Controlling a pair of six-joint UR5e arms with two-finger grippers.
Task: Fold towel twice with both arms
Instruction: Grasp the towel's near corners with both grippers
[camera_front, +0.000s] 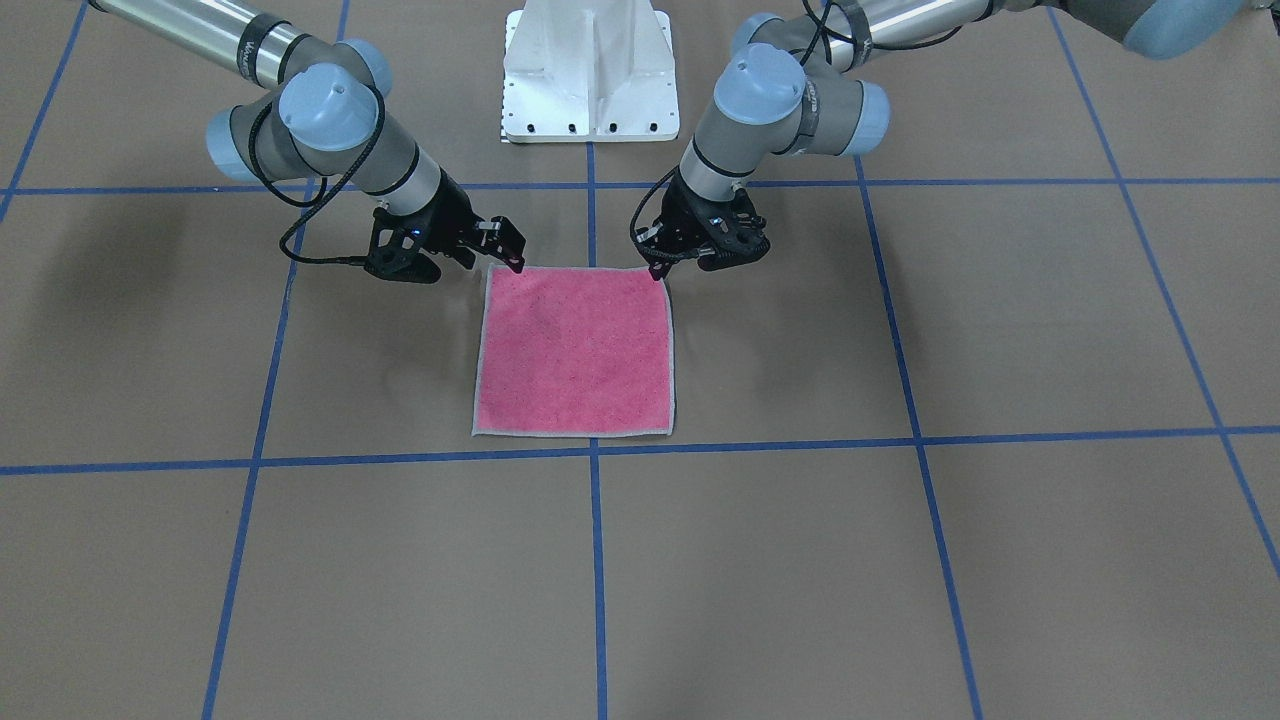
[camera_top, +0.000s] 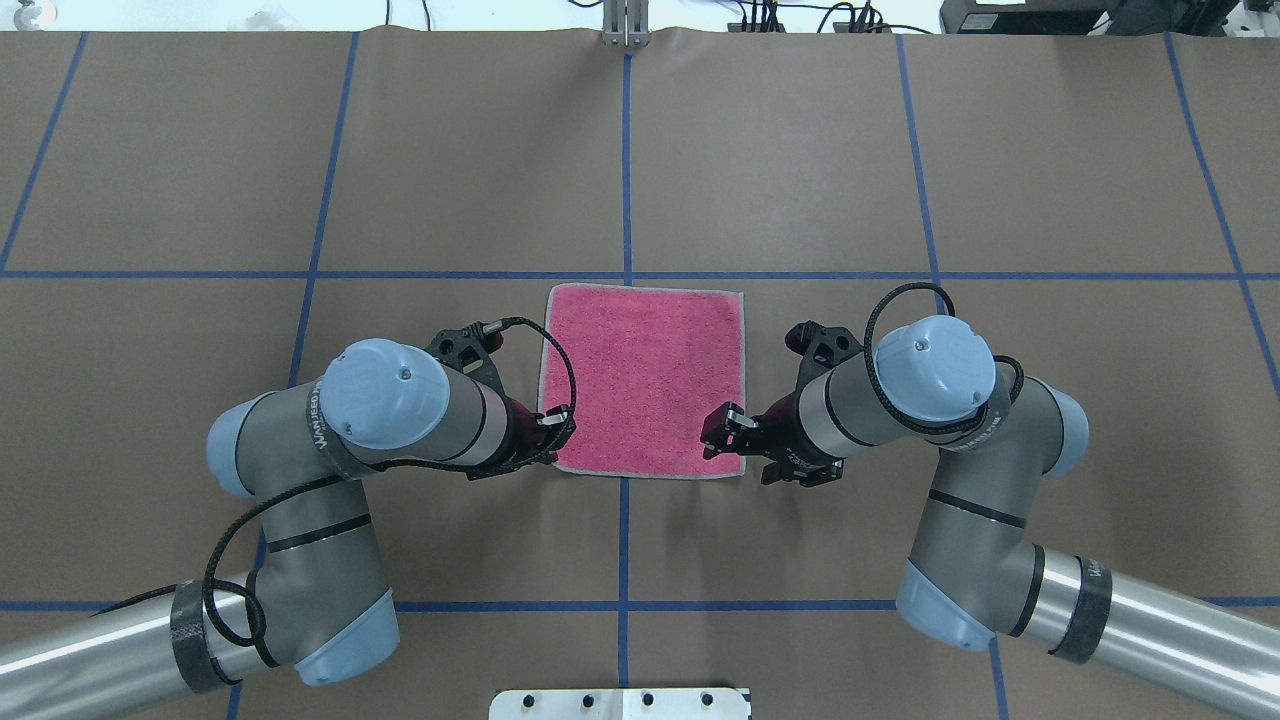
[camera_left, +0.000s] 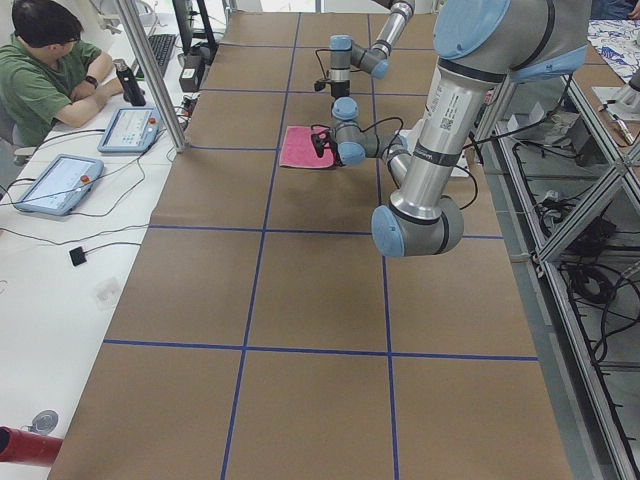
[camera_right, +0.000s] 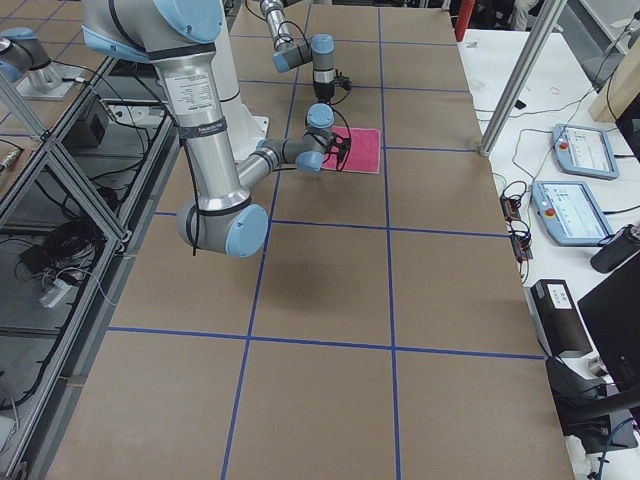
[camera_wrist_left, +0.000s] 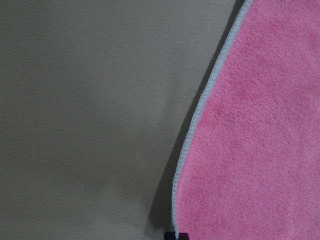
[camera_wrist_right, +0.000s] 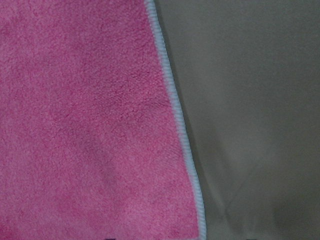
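Observation:
The towel (camera_front: 575, 350) (camera_top: 645, 375) lies flat on the brown table with its pink face up and a light grey stitched edge all round. My left gripper (camera_front: 659, 264) (camera_top: 556, 428) is down at the towel's near left corner and shut on it. Two black fingertips show at the bottom of the left wrist view, where the towel (camera_wrist_left: 260, 150) edge casts a shadow. My right gripper (camera_front: 513, 258) (camera_top: 720, 435) sits at the near right corner, still open. In the right wrist view the towel (camera_wrist_right: 85, 125) fills the left half.
The white pedestal base (camera_front: 590, 70) (camera_top: 620, 703) stands behind the towel on the robot's side. Blue tape lines (camera_top: 625, 150) grid the table. A seated person (camera_left: 45, 60) and control tablets (camera_right: 580, 150) are at a side desk, beyond an aluminium post (camera_left: 150, 70).

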